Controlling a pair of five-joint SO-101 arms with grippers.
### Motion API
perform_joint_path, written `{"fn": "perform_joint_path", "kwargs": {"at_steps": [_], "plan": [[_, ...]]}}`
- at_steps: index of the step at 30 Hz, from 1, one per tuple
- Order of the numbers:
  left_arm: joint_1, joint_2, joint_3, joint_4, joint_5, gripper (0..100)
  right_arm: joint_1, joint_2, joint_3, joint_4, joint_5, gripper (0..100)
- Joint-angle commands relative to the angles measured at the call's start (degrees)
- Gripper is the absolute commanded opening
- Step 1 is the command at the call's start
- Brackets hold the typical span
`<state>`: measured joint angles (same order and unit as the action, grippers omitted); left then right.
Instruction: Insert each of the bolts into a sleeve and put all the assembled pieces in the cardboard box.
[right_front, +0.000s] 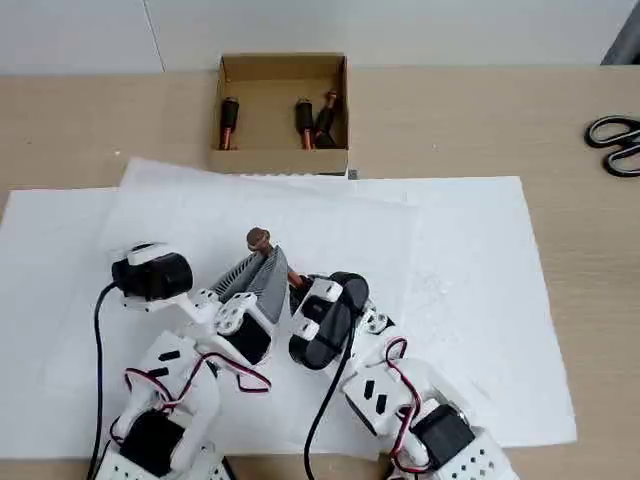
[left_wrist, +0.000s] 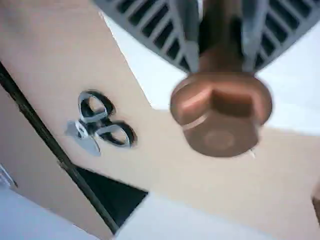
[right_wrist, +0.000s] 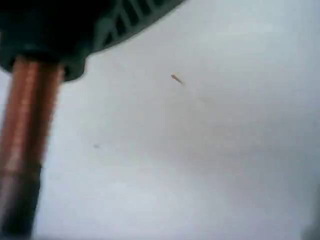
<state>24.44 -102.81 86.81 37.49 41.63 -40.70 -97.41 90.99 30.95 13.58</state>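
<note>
While bolt (left_wrist: 220, 112) meets sleeve (right_wrist: 20, 210): joining step, I think.
Left hand (right_front: 262, 255): pinching the bolt, well apart from the cardboard box (right_front: 282, 160).
Right hand (right_front: 298, 285): same side of the box; grip I cannot tell.
Next: push straight, then carry to box.

Copper bolt (left_wrist: 220, 112) held; 3 pcs (right_front: 303, 122) in box (right_front: 280, 160).

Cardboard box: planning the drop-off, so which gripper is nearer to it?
Left. The left gripper, clamping the bolt, points toward the cardboard box; the right gripper sits behind it, farther off.
</note>
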Motion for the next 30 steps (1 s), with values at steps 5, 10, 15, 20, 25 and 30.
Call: {"fn": "perform_joint_path", "kwargs": {"at_steps": [5,10,15,20,25,30], "plan": [[6.2,-1.0,-3.3,10.5,0.0,1,-0.2,-0.6,-0.9,-6.5,5.7,0.4],[6.3,-1.0,-3.3,11.7,-1.5,1,-0.2,-0.6,-0.9,-7.5,6.3,0.4],[6.3,-1.1,-3.3,11.8,-3.9,10,-0.2,-0.6,-0.5,-7.4,6.3,0.4],[6.2,-0.9,-2.6,12.0,-5.7,25,-0.2,-0.6,-0.5,-7.3,6.3,0.4],[4.2,-0.9,-2.6,12.0,-6.9,25,-0.2,-0.6,-0.5,-7.3,6.3,0.4],[1.1,-1.0,-2.8,12.0,-10.6,25,-0.2,-0.6,-0.4,-7.3,6.3,0.4]]}}
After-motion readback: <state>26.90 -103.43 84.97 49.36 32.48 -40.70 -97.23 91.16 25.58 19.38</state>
